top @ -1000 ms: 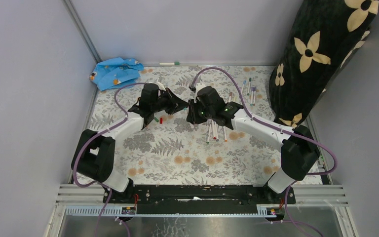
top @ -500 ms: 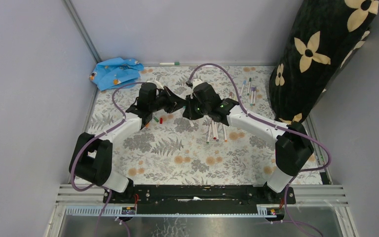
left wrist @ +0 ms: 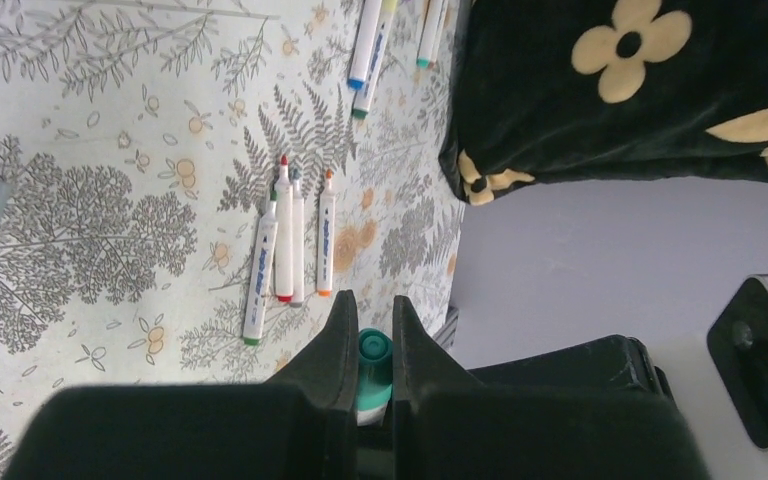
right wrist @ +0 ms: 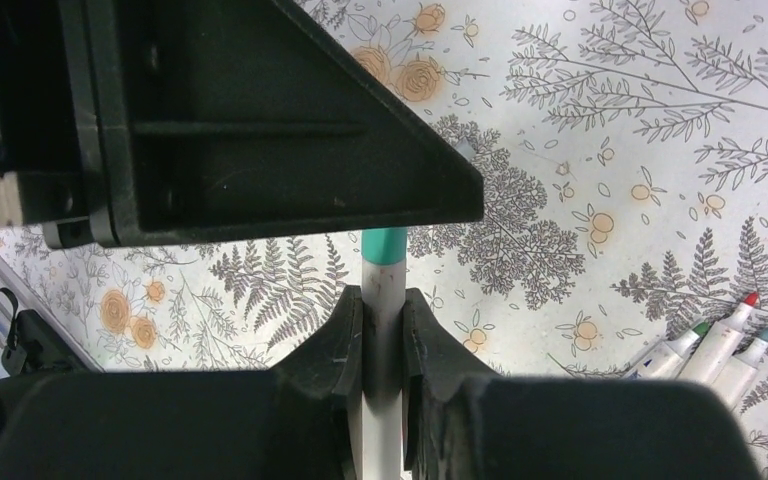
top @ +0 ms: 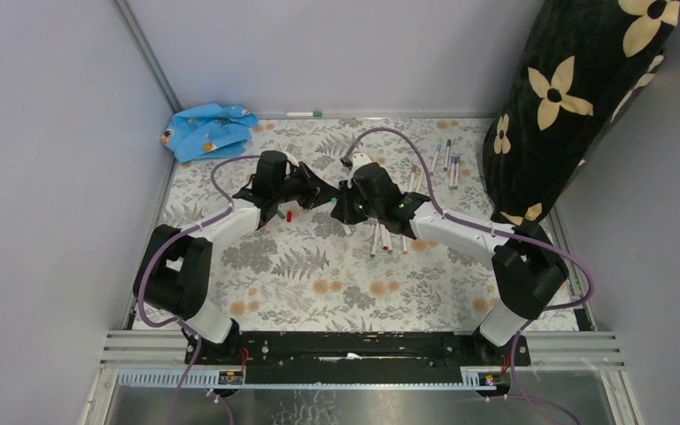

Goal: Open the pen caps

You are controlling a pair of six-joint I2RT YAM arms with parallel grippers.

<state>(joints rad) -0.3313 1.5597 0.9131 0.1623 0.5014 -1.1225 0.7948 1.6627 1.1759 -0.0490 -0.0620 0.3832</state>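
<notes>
Two arms met over the middle of the flowered counter [top: 319, 283], sharing one pen [right wrist: 381, 430] between them. The left tool [left wrist: 372, 315] was clamped shut on the teal cap [left wrist: 373, 348], which sat between its two fingers. The right tool [right wrist: 383, 300] was closed tight on the white barrel of the same pen, with both fingers pressed against it. The teal end ran straight from there into the left tool. The cap was not yet off, and the pen hung above the counter, touching nothing else.

Four more pens [left wrist: 283, 245] lay side by side on the counter below the right tool, close together and roughly parallel. Three further pens [left wrist: 365, 45] showed at the top edge of the left wrist view, near the black flowered cushion [top: 575, 97]. I could not count that far group with certainty. One single pen [top: 304, 114] lay along the back wall.

Two loose caps lay just beside the left tool, one red cap [top: 289, 215] and one green cap [top: 278, 213]. One blue cloth [top: 205, 129] sat crumpled in the far left corner.
</notes>
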